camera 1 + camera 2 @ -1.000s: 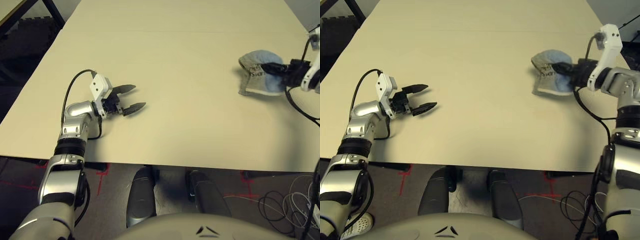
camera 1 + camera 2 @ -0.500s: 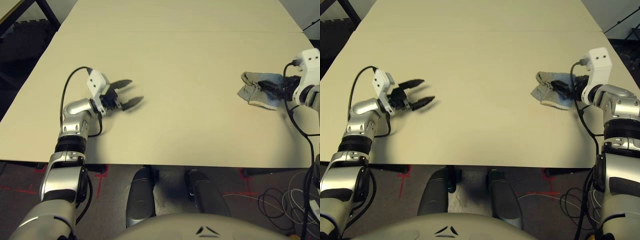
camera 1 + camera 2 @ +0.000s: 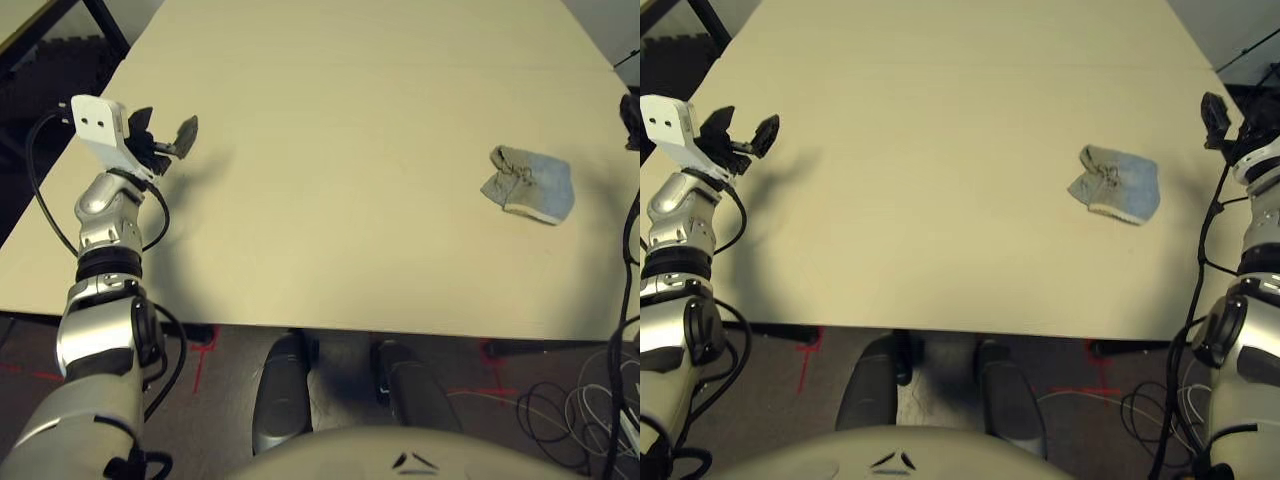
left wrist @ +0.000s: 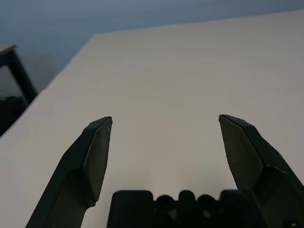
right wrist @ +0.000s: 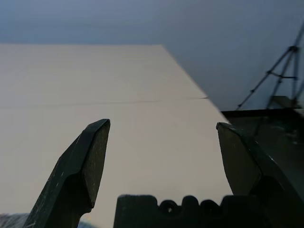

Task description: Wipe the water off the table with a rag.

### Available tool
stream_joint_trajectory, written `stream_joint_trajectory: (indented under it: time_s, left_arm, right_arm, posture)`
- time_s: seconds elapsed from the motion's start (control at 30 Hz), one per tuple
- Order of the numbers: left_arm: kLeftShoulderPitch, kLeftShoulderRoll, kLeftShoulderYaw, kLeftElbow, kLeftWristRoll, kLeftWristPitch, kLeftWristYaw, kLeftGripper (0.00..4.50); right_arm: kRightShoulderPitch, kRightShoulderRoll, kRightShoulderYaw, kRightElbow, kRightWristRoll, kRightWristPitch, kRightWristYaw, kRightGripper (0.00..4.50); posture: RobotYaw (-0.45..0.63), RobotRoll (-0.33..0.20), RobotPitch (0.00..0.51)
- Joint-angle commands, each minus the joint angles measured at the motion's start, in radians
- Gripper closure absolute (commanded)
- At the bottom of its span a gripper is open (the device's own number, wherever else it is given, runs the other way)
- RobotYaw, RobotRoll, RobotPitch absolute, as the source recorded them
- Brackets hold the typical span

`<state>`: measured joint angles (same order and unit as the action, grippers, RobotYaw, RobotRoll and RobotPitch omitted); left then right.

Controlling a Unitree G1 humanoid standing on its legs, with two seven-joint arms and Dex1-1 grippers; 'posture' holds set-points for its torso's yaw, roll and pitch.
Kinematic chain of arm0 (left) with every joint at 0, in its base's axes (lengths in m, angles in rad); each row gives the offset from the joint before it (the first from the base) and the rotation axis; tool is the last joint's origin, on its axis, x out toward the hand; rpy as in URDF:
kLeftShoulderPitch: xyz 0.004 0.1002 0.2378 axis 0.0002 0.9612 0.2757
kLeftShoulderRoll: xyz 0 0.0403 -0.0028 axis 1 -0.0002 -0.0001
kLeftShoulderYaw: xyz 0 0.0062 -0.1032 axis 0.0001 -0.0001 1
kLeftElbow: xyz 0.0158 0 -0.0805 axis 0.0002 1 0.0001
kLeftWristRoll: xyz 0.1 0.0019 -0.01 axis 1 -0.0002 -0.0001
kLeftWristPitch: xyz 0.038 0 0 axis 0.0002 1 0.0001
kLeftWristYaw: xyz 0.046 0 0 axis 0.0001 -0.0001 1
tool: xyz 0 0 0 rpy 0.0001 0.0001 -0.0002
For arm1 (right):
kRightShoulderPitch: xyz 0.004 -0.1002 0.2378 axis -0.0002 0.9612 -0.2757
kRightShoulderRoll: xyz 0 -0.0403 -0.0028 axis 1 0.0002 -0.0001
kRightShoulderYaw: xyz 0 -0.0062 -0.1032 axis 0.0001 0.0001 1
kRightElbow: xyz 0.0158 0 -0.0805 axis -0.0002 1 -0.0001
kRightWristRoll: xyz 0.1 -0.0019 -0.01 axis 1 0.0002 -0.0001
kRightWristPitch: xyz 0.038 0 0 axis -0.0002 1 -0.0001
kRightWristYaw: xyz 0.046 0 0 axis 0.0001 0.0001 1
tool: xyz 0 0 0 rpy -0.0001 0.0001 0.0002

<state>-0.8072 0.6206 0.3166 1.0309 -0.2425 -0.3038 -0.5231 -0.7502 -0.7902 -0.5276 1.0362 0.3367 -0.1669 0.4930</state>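
Observation:
The rag (image 3: 1115, 183), a small grey-blue cloth with a pale hem, lies crumpled and by itself on the right side of the beige table (image 3: 940, 150). My right gripper (image 3: 1220, 125) is raised at the table's right edge, a good way right of the rag, and is open and empty, as the right wrist view (image 5: 161, 126) confirms. My left gripper (image 3: 163, 125) is lifted above the table's far left side, also open with nothing between its fingers (image 4: 97, 152). The water is out of view.
A thin seam line (image 5: 118, 102) crosses the far part of the tabletop. A tripod (image 5: 275, 85) stands beyond the table's right edge. Loose cables (image 3: 590, 410) lie on the floor at the right. A dark frame (image 3: 60, 40) stands past the far left corner.
My right gripper opened, let go of the rag and drew back to the table's right edge. The rag now lies loose on the table. My left arm rose and swung left.

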Motion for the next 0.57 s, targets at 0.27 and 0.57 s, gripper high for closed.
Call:
stream_joint_trajectory:
  time_s: [0.27,0.57]
  left_arm:
    - [-0.012,0.027,-0.012,0.079,0.058,-0.06,0.105,0.0]
    - [-0.015,0.027,-0.016,0.086,0.067,-0.059,0.094,0.0]
  right_arm:
    - [0.043,0.026,-0.004,0.041,0.008,-0.064,-0.04,0.05]
    - [0.041,0.046,0.013,0.039,-0.002,-0.042,-0.044,0.05]
  posture:
    - [0.11,0.0,0.157]
    - [0.1,0.0,0.175]
